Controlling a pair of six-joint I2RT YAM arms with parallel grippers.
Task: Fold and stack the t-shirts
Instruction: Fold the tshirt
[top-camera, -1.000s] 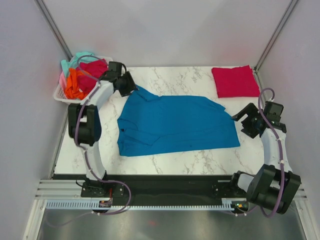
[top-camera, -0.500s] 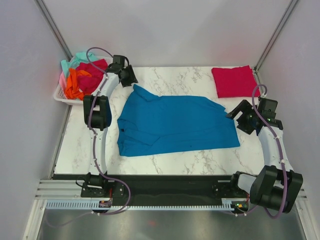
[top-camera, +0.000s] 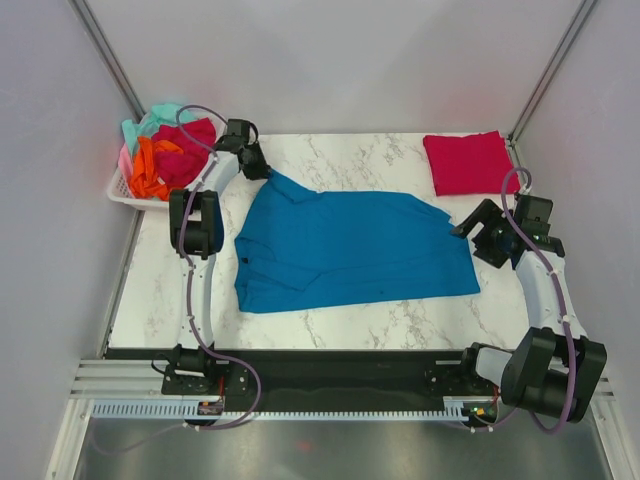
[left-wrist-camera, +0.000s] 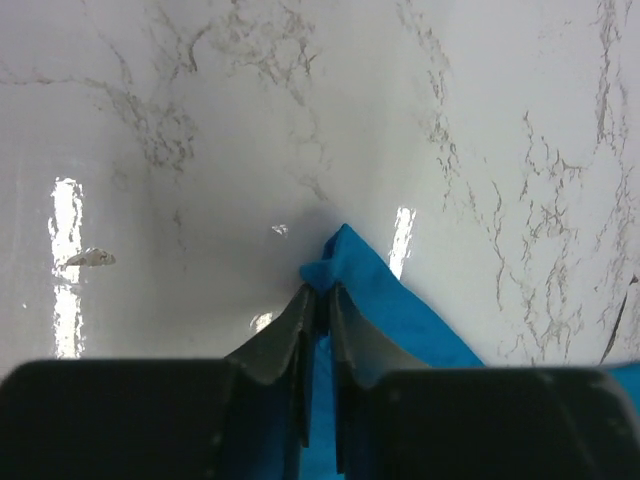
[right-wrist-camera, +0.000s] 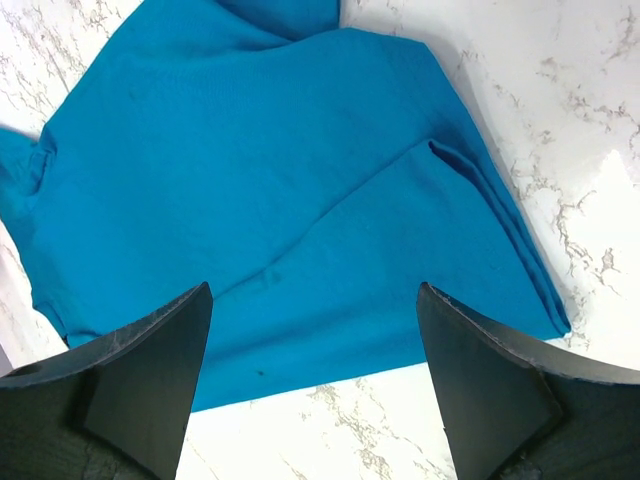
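Note:
A teal-blue t-shirt (top-camera: 350, 250) lies spread flat on the marble table. Its far left corner (left-wrist-camera: 345, 250) is pinched between the fingers of my left gripper (top-camera: 262, 170), which is shut on the cloth right at the table surface (left-wrist-camera: 320, 292). My right gripper (top-camera: 468, 228) hovers open over the shirt's right edge. In the right wrist view the teal cloth (right-wrist-camera: 280, 170) and its near hem show between the wide-apart fingers (right-wrist-camera: 312, 290). A crimson red t-shirt (top-camera: 470, 162) lies folded at the back right corner.
A white plastic basket (top-camera: 120, 186) stands at the back left, on the table's corner, with several crumpled t-shirts (top-camera: 165, 150) in red, orange, mint and pink. Grey walls close in on both sides. Bare marble (top-camera: 330, 315) shows along the front edge.
The left gripper reached to the teal shirt's far left corner and closed on it. The right gripper shifted slightly left toward the shirt's right edge and stayed open.

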